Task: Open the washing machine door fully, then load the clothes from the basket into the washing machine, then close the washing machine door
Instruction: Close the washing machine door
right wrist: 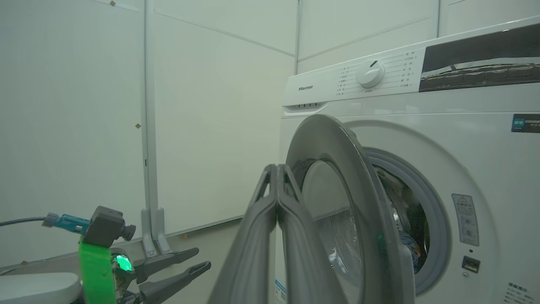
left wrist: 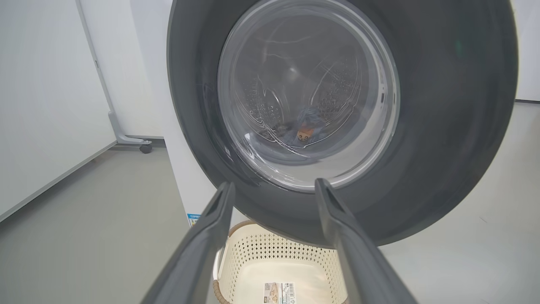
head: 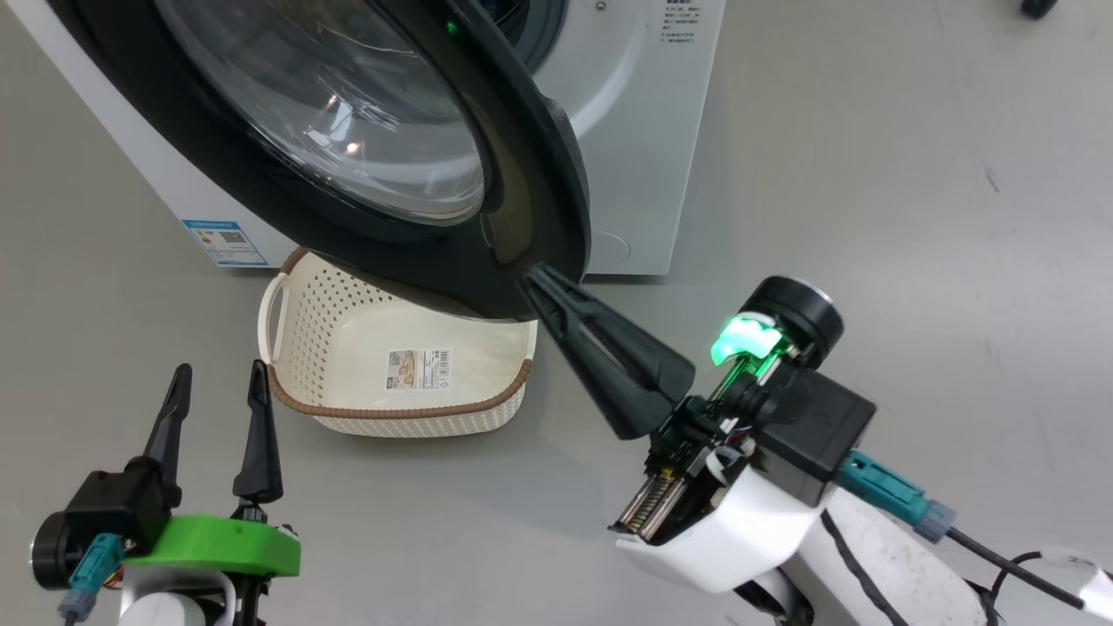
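**Door (head: 539, 200) ajar, right gripper (head: 532, 276) at rim**

Door: swung partway out from washer (head: 643, 130), gap visible between black rim and grey gasket in right wrist view.

Right gripper: fingers pressed together, nothing between them; tips set against outer edge of door rim, apparently touching.

Left gripper (head: 220, 369): fingers spread wide, nothing held; low at left, near basket (head: 322, 313) but apart from it, pointed at door glass.

Clothes (left wrist: 308, 126): inside drum, blue heap with orange-brown print, seen through glass in left wrist view and past door edge in right wrist view.

Basket: on floor just before washer, partly under door; bottom sticker showing.
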Robot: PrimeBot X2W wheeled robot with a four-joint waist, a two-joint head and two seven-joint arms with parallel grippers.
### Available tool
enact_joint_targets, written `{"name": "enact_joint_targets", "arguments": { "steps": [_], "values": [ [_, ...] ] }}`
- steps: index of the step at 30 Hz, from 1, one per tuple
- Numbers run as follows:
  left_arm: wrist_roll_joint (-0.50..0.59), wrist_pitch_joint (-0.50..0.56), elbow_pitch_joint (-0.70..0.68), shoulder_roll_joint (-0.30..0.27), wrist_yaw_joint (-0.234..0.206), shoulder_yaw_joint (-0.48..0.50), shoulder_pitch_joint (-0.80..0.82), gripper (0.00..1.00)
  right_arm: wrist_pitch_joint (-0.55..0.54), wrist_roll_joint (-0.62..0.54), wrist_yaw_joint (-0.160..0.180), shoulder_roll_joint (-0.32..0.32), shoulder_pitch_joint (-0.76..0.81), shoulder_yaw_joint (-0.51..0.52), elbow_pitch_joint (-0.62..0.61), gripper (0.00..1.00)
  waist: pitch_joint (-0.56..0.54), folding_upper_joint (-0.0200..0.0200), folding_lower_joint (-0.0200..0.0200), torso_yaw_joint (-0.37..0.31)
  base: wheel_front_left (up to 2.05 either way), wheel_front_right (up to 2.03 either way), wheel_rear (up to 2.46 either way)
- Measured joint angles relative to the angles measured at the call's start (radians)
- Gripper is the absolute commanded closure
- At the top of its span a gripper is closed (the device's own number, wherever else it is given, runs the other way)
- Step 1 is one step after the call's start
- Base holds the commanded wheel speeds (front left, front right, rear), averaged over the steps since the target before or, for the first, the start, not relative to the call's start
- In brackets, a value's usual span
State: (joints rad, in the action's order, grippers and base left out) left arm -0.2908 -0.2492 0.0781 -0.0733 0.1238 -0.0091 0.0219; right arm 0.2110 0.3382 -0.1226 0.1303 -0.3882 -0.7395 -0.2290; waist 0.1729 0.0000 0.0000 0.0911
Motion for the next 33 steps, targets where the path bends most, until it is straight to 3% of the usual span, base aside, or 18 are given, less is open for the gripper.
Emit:
{"name": "enact_joint_targets", "arguments": {
  "steps": [8, 18, 33],
  "values": [
    [0.000, 0.000, 0.001, 0.016, 0.000, -0.038, 0.026, 0.00, -0.055, 0.041, 0.000, 0.035, 0.008, -0.064, 0.138, 1.00, 0.024, 0.0000, 0.0000, 0.057, 0.00, 0.00, 0.00],
    [-0.002, 0.000, -0.022, 0.023, 0.001, -0.071, 0.065, 0.00, -0.065, 0.044, 0.000, 0.059, -0.005, -0.005, 0.247, 1.00, 0.092, 0.0000, 0.0000, 0.120, 0.00, 0.00, 0.00],
    [-0.029, -0.003, -0.062, 0.032, 0.003, -0.118, 0.167, 0.00, -0.054, 0.028, 0.012, 0.087, -0.155, 0.119, 0.312, 1.00, 0.228, 0.0000, 0.0000, 0.198, 0.00, 0.00, 0.00]
  ]
}}
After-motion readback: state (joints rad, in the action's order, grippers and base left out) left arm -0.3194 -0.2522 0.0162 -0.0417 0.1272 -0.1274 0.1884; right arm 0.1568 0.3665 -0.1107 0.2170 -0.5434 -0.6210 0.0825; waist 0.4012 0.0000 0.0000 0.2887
